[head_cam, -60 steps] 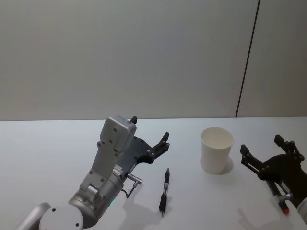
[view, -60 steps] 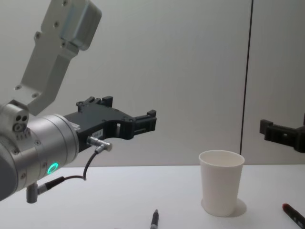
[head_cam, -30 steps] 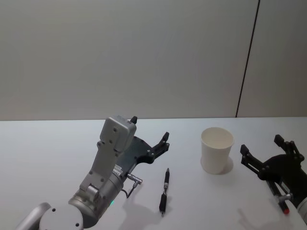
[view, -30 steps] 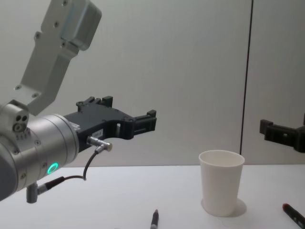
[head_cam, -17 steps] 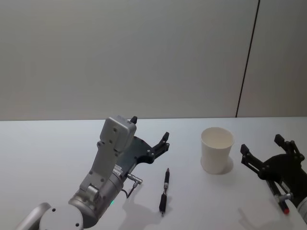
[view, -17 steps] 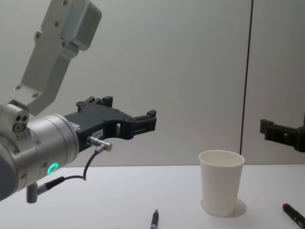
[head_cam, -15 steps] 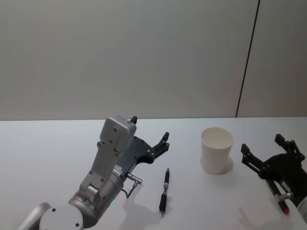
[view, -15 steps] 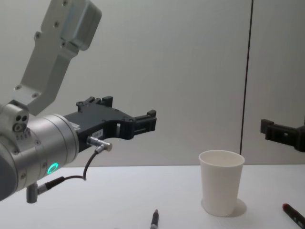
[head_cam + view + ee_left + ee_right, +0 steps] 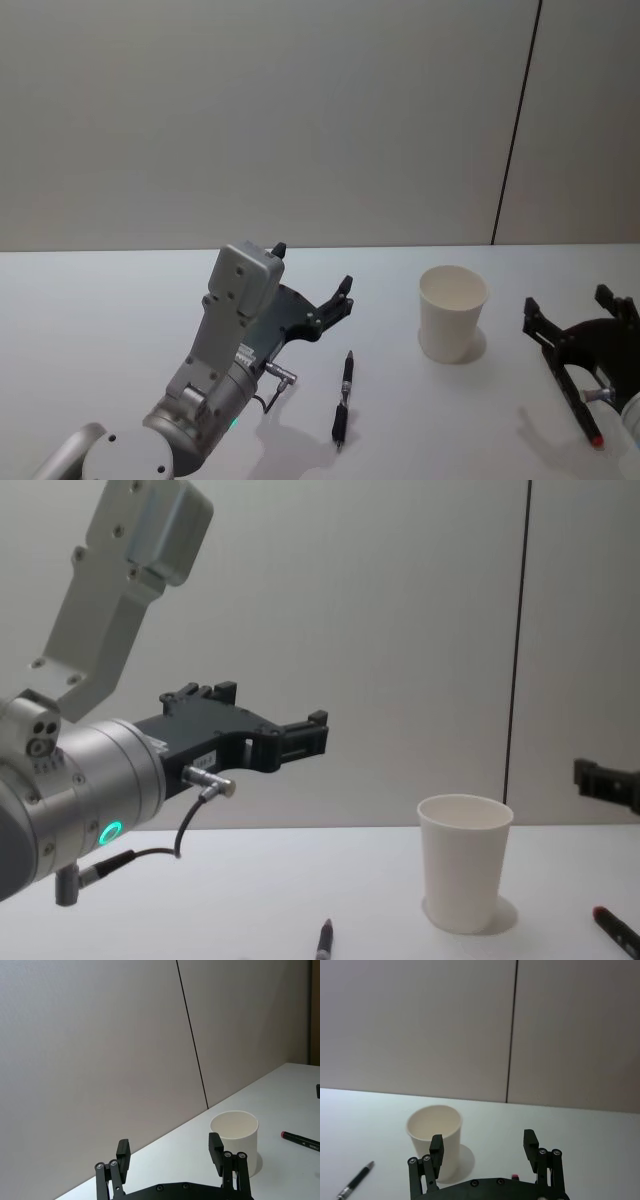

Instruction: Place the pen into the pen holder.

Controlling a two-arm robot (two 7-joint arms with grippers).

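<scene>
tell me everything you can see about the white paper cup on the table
The pen holder is a plain white paper cup, tapered, wider at its rolled rim than at its base. It stands upright, mouth up, on the white table and casts a soft shadow. No pen stands in it, and what shows of its inside is bare. Nothing touches it: the black pen lies flat off to its left, and the open right gripper hangs apart on its right.

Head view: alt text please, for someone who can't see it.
A white paper cup stands on a white table, with a black pen lying to its left near the open left gripper. The open right gripper hovers above a red-tipped pen.
</scene>
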